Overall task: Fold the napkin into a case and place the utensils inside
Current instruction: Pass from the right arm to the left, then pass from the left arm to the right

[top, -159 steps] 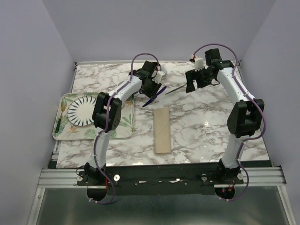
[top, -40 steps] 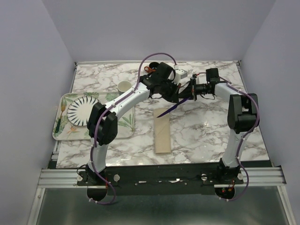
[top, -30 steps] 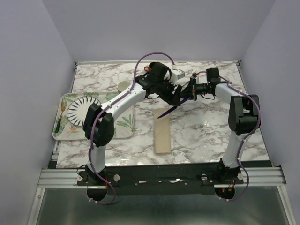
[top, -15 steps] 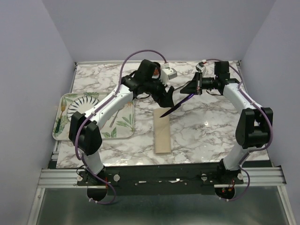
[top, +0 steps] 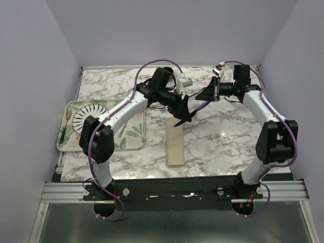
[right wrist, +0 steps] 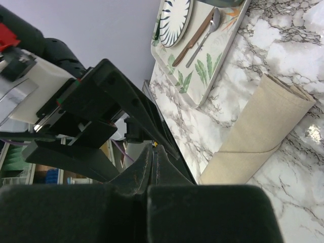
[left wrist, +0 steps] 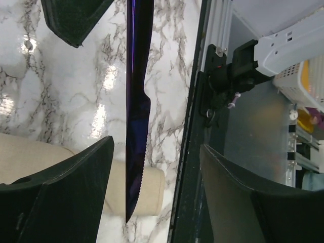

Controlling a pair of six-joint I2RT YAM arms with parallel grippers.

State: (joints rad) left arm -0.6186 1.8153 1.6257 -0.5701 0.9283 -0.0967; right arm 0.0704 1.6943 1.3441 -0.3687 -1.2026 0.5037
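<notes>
Tray (top: 134, 139) with a striped plate (top: 88, 119) sits left of the case (top: 175, 144), which lies flat on the marble table (top: 228, 142). Left gripper (top: 183, 114) hovers over the case's far end, fingers spread wide on either side of the dark purple knife (left wrist: 135, 126), clear of it. Right gripper (top: 207, 94), beyond the case to the right, pinches the knife's handle. The blade slants down, its tip over the case's far end.

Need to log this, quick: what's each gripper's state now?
Left gripper: open, straddling the purple knife.
Right gripper: closed on that knife.
</notes>
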